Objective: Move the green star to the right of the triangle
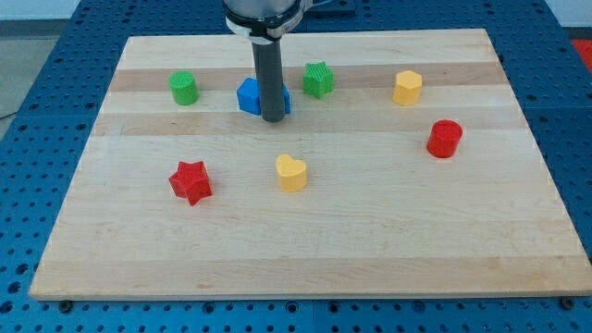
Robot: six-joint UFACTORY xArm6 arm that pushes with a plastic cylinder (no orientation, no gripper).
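Note:
The green star (318, 80) sits near the view's top, just right of centre. The blue triangle (249, 96) lies to its left, partly hidden behind my rod. My tip (274, 119) rests on the board at the triangle's near side, touching or nearly touching it. The tip is below and to the left of the green star, with a small gap to it. The rod stands in front of the blue triangle.
A green cylinder (184, 88) is at the top left. A yellow hexagon-like block (407, 88) and a red cylinder (445, 139) are at the right. A red star (191, 181) and a yellow heart (290, 172) lie lower down. The wooden board (305, 250) ends on all sides.

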